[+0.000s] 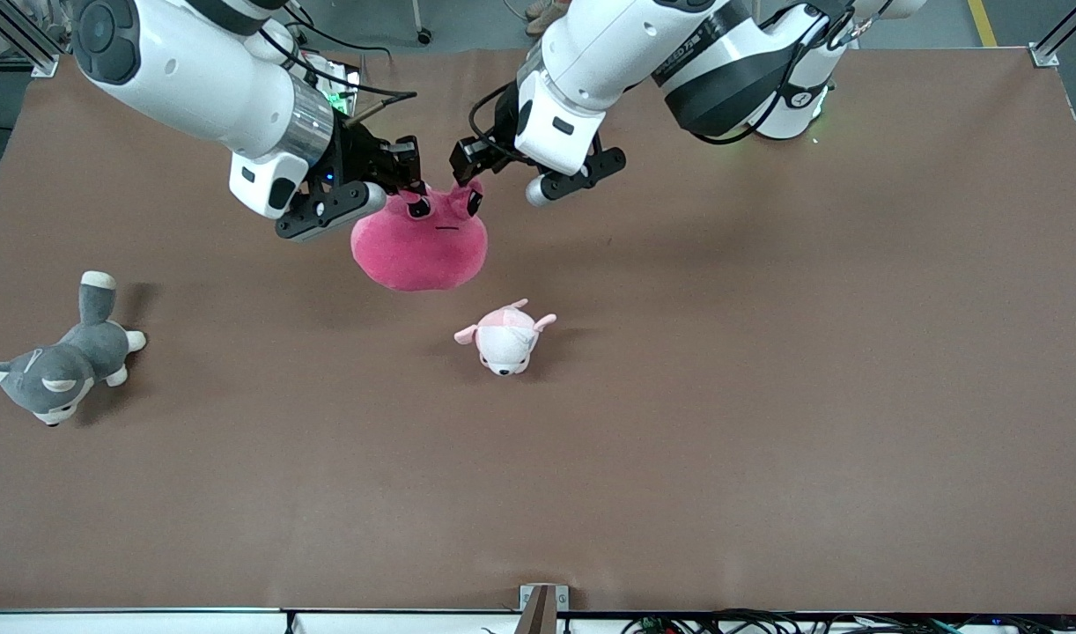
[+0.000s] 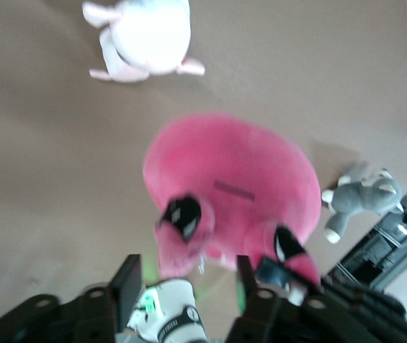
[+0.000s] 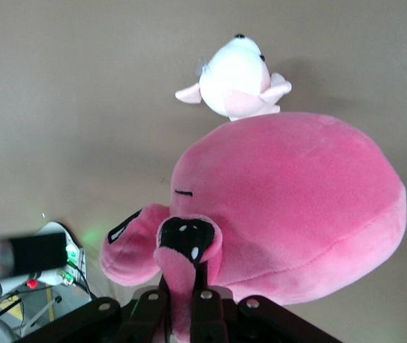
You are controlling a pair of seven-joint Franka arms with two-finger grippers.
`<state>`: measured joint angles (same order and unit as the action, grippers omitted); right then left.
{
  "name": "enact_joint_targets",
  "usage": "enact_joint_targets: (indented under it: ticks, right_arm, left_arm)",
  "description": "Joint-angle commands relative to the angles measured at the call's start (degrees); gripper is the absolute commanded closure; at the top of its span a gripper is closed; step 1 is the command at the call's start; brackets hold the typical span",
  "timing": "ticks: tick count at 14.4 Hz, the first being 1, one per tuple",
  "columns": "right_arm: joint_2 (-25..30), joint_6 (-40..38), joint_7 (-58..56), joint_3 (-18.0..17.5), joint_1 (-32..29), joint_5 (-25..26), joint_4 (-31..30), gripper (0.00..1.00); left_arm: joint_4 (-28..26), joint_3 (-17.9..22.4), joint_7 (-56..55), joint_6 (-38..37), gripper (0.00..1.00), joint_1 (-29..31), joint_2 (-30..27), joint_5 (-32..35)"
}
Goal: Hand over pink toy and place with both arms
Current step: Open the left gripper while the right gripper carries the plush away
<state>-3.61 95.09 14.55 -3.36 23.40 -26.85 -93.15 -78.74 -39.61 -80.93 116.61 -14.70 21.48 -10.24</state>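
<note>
Aloft, pink toy (image 1: 419, 251) pinched by its ear in right gripper (image 1: 408, 182), left gripper (image 1: 469, 176) parted beside it.

Soft plush over a matt brown tabletop

You see the pink toy (image 1: 419, 251) in short, velvety plush with glossy dark eye patches; the pale pink-and-white plush (image 1: 505, 339) and the grey plush (image 1: 58, 365) look equally fuzzy. The tabletop (image 1: 767, 396) is dull brown with a cloth-like look. Both arms (image 1: 203, 79) wear smooth, glossy white plastic shells with a shiny metal ring; the hands are matt black.
</note>
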Motion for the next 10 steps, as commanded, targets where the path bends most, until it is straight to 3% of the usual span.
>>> enact_joint_targets:
  ticks: [1,4,10]
  right_arm:
    - [0.4,-4.4,0.2,0.3,-2.8,0.7,2.7,1.0]
    - [0.0,-4.4,-7.0,0.4,-11.7,0.7,3.2,1.0]
    - [-8.2,-4.0,-14.9,0.4,-26.2,2.4,4.8,1.0]
  left_arm:
    - [0.9,0.1,0.2,-5.1,0.0,1.2,-0.3,5.4]
    - [0.7,0.1,1.2,-8.8,0.0,4.5,-0.4,11.5]
    - [0.6,0.1,19.2,-19.8,0.0,15.6,-1.5,20.0]
